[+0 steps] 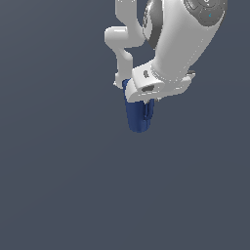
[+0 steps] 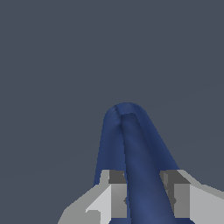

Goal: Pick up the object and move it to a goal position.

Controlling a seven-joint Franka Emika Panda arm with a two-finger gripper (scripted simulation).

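The object (image 1: 139, 116) is a small dark blue mug-like cylinder with a side handle, hanging below the white arm in the exterior view. In the wrist view the object (image 2: 131, 148) runs out from between the two grey finger pads (image 2: 117, 192), its handle strip facing the camera. My gripper (image 2: 144, 197) is shut on it, one finger on each side. In the exterior view the gripper (image 1: 141, 95) sits right over the object's upper part, and the white hand hides the fingers there.
A plain dark grey-blue surface (image 1: 58, 185) fills the background in both views. The white arm's links (image 1: 171, 39) occupy the upper part of the exterior view, toward its right.
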